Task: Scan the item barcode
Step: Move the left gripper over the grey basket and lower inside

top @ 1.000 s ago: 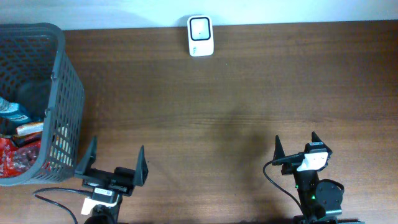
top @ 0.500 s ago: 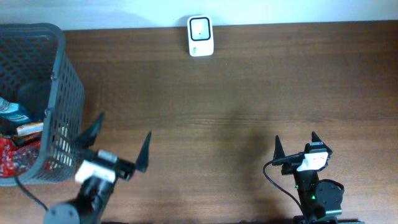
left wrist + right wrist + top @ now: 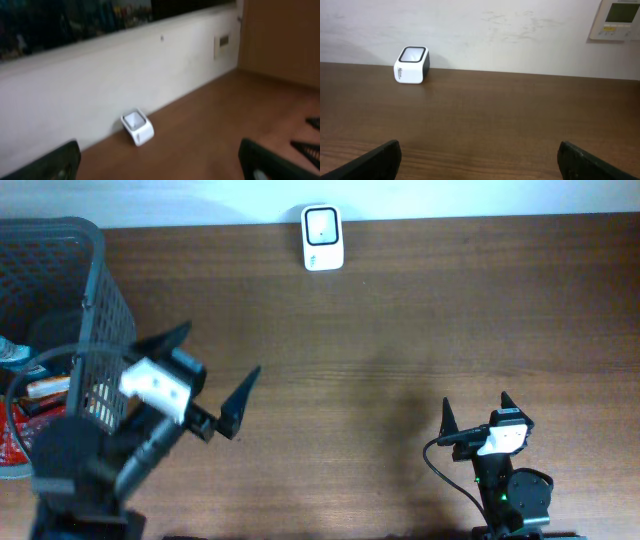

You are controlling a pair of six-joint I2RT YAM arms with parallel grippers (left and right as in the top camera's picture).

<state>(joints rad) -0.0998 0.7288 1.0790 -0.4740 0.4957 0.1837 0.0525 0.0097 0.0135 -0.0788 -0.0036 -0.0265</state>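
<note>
The white barcode scanner [image 3: 322,238] stands at the table's far edge against the wall; it also shows in the left wrist view [image 3: 137,127] and the right wrist view [image 3: 412,65]. Packaged items [image 3: 18,430] lie in the grey basket [image 3: 97,275] at the left, and no barcode is visible on them. My left gripper [image 3: 215,365] is lifted above the table just right of the basket, open and empty, angled toward the scanner. Near the front edge my right gripper [image 3: 476,408] rests open and empty, facing the wall.
The right wrist view has a wall thermostat [image 3: 619,19] at its upper right. Brown tabletop [image 3: 420,320] stretches between the scanner and both grippers. The basket's mesh wall stands close beside my left arm.
My left arm has risen from the front edge and swung up and to the right, tilting toward the scanner. Its jaws stayed open. The right arm has not moved.
</note>
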